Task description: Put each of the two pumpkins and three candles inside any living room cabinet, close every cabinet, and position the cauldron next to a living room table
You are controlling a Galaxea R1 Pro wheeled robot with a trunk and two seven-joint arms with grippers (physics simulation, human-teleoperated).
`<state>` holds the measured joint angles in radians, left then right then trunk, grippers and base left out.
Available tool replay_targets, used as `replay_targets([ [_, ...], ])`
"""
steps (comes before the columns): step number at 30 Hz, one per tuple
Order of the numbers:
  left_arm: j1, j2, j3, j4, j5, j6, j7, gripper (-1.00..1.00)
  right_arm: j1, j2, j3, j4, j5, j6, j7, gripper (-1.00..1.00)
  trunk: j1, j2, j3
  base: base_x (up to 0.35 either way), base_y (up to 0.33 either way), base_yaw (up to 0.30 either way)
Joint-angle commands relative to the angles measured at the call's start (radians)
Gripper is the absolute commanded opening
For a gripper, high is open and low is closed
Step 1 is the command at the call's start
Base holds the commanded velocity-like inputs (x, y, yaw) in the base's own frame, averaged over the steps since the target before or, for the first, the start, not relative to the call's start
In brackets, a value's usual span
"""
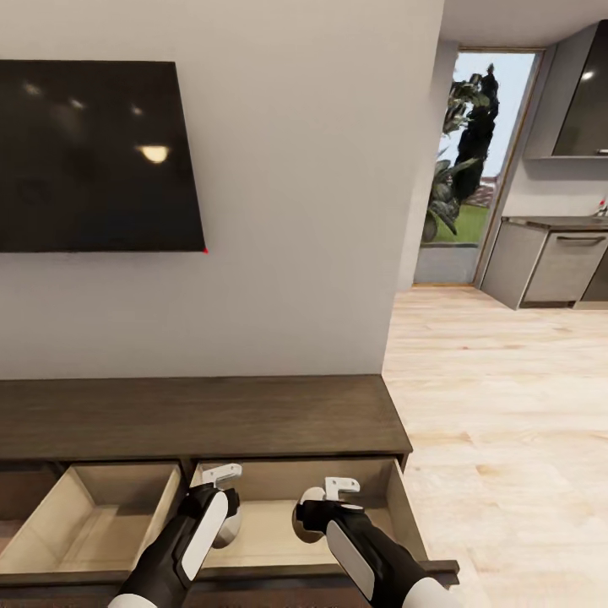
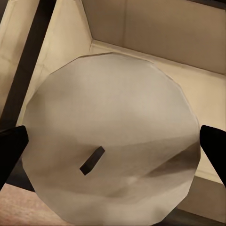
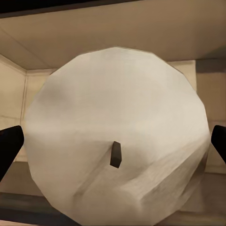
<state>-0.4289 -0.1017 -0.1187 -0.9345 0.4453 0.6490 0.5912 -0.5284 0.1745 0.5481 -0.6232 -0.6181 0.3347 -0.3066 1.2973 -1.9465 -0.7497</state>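
The cabinet [image 1: 203, 418] runs along the wall below me, with two drawers pulled out. Both my grippers hang over the right drawer [image 1: 279, 483], whose beige inside looks bare. My left gripper [image 1: 221, 517] is shut on a whitish candle [image 1: 231, 532]. In the left wrist view that candle [image 2: 113, 113] shows its dark wick, with the black fingertips [image 2: 10, 153] at its sides. My right gripper [image 1: 314, 513] is shut on a second candle [image 1: 301, 517]. This candle [image 3: 115, 117] sits between the fingertips [image 3: 9, 143] in the right wrist view. Pumpkins, cauldron and table are out of view.
The left drawer [image 1: 93, 515] is open too, and its beige floor is bare. A dark TV [image 1: 93, 156] hangs on the wall above the cabinet. To the right, pale wooden floor [image 1: 507, 439] leads to a kitchen counter [image 1: 549, 262] and a glass door [image 1: 473, 152].
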Motion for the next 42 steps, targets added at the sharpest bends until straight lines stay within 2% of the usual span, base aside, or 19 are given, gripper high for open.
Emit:
replay_targets([
  [1,-0.001,0.000,-0.002,-0.001,0.010,0.001,0.010,-1.00,-0.001,0.000,0.003,-0.001,-0.006,0.003,-0.008,-1.00,0.000,-0.001,-0.001,0.000,0.000,0.000],
  [5,-0.001,0.000,-0.002,-0.001,0.010,0.001,0.010,-1.00,-0.001,0.000,0.003,-0.001,-0.006,0.003,-0.008,-1.00,0.000,-0.001,-0.001,0.000,0.000,0.000],
  [14,-0.001,0.000,-0.003,-0.002,0.013,0.001,0.010,-1.00,-0.001,0.000,0.003,-0.001,-0.007,0.003,-0.008,-1.00,0.034,-0.064,-0.029,0.000,0.000,0.000],
  [42,-0.001,0.000,-0.003,-0.001,0.019,0.002,0.009,-1.00,-0.001,0.000,0.003,-0.001,-0.007,0.003,-0.008,-1.00,0.034,-0.064,-0.029,0.012,0.056,0.000],
])
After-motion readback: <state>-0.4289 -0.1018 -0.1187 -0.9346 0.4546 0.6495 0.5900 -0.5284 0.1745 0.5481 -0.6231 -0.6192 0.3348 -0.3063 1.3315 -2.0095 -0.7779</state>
